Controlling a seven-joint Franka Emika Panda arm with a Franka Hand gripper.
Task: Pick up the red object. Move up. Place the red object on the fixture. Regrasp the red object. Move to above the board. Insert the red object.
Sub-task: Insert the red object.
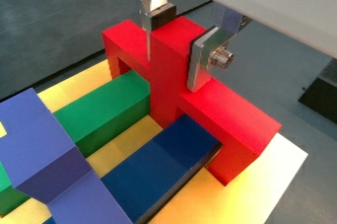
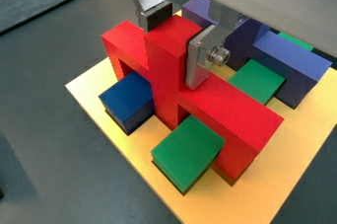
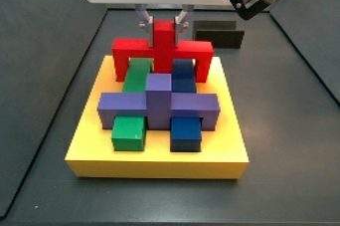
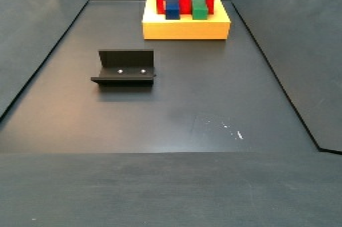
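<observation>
Gripper (image 1: 178,38): positioned directly above the board (image 3: 93,130), its silver fingers (image 1: 206,56) pinching the upright stub of the red object (image 1: 218,114). In both wrist views the dark pads bear on opposite flat faces of the stub, with no visible gap.

Red object: below and between the fingers, its long bar lies level across the far edge of the board. In a side view (image 3: 162,53) it straddles the green bar (image 3: 138,73) and blue bar (image 3: 182,75) like a bridge, its end legs pointing down towards the yellow surface. Whether it is fully seated cannot be told; the leg ends are partly hidden by the neighbouring blocks.

Handling assessment: the piece looks like rigid moulded plastic, light for its bulk, with smooth, slightly glossy faces. It is judged stiff and not fragile, but slippery under a light pinch. The central stub is the correct hold: parallel flat faces, centred over the bar, so the load hangs balanced. A hold on either arm would likely tip it.

Surroundings: the purple block (image 3: 157,104) sits just ahead of the gripper, apart from the red piece. The fixture (image 4: 124,68) stands empty, well away from the gripper on the dark floor.

Risk: any tilt during pressing may jam the legs against the green and blue bars.
</observation>
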